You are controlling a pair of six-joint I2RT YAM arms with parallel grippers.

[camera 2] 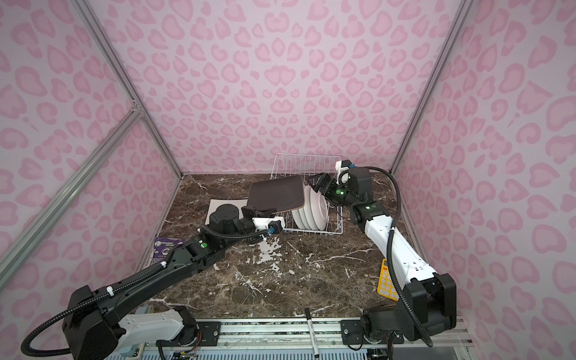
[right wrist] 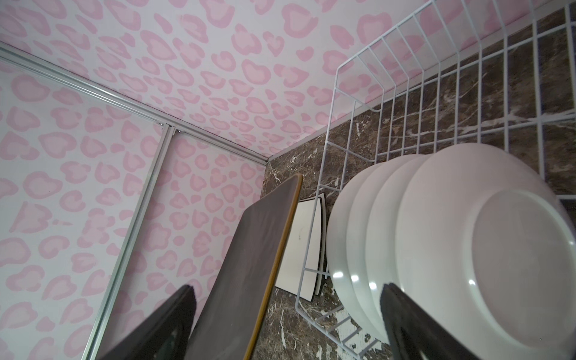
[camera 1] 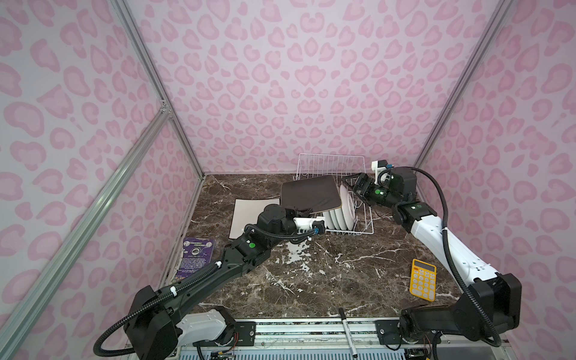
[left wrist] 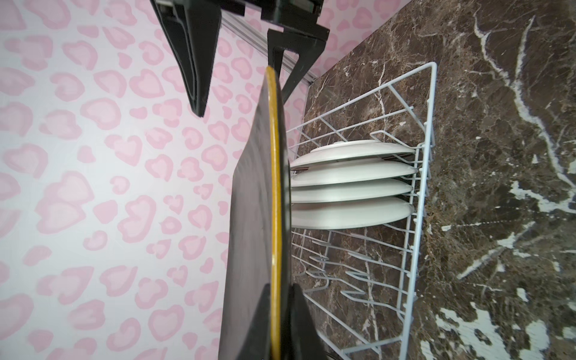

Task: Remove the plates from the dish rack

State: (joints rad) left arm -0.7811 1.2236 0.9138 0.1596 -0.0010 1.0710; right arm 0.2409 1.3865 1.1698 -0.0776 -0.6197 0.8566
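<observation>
**Dark plate held by one edge; four round ones left to lift**

Nearest us, one black marker pen lies on the front rail, away from the work. Beyond it the left gripper is clamped on one edge of the dark square plate. That plate hangs tilted over the left side of the dish rack, just beside the round plates.

The right gripper is just short of the plate's far corner with its jaws apart, gripping nothing. We judge that so thin a pinch may let the plate pivot or slip, and it could then strike the nearest round plate or drag the rack.

We count:
- one dark plate
- four round plates on edge in the rack
- two white square plates stacked on the worktop
- one yellow calculator
- one purple card
</observation>
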